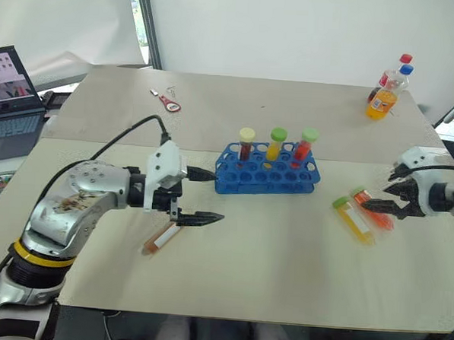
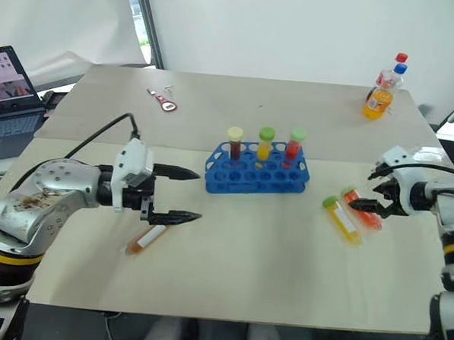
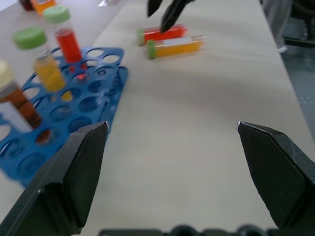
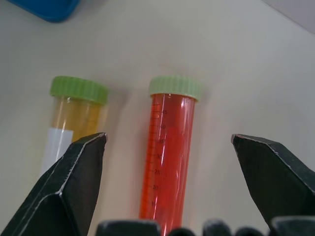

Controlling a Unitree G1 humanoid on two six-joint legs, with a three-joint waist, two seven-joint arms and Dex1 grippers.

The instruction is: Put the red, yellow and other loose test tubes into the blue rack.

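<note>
The right gripper (image 1: 394, 195), its two black fingers spread wide with nothing between them, hangs just over a pair of short clear plastic test tubes lying side by side on the pale table (image 1: 283, 264): the red-liquid tube with a green cap (image 1: 374, 210) directly beneath the tips, the yellow-liquid tube with a green cap (image 1: 354, 219) just beside it on the rack side. The bright blue plastic rack with its grid of round holes (image 1: 266, 173) stands well off to the gripper's left, three capped tubes already upright in its back row.

In the other eye's view the left gripper (image 2: 181, 195), also gaping and empty, points across toward the rack; a third loose tube with orange-brown liquid and a pale cap (image 2: 145, 239) lies just under it.

From the left wrist the rack sits near the fingers' side, and the two loose tubes lie far ahead.

From the right wrist the red tube runs lengthwise straight away from the gripper, cap at the far end, centred between the fingers; the yellow one lies parallel, by one finger.

I'd judge this the reach for the red tube. Next: descend, straddle its body across the long axis, and close.
</note>
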